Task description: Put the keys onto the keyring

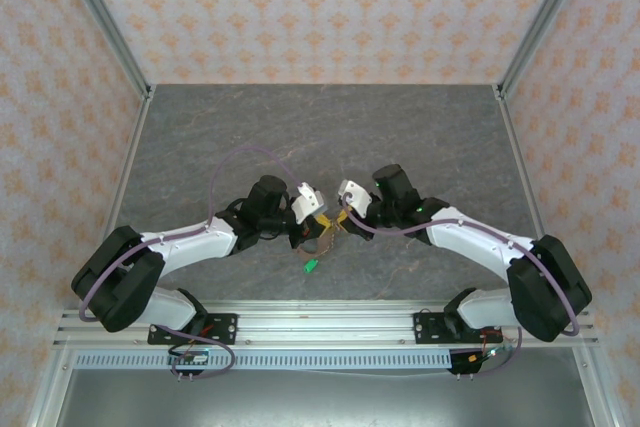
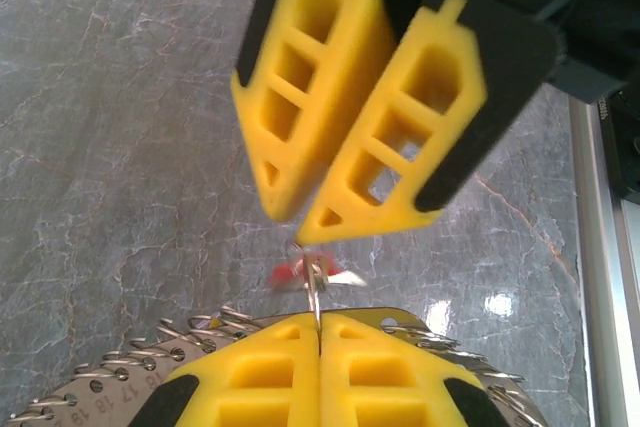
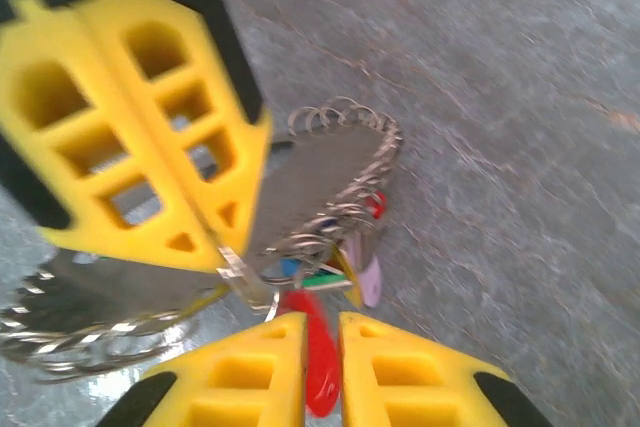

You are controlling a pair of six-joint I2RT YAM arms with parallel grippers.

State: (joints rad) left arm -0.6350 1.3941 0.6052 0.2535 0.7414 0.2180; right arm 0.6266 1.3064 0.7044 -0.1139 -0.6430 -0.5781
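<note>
Red key (image 3: 318, 372) sits between slightly parted jaws of right end effector (image 3: 322, 322), can't tell if held; left end effector (image 2: 318, 325), tip-to-tip opposite, clamps keyring (image 3: 320, 172).

Grey marbled table (image 1: 200, 147) lies beneath what looks like a green key (image 1: 311, 266).

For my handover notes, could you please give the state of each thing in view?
left claw: shut on a keyring loop.
right claw: slightly apart around red key; grip unclear.
keyring: held, some keys hanging from it.
red key: in right claw's gap.
green key: hanging from keyring.
</note>
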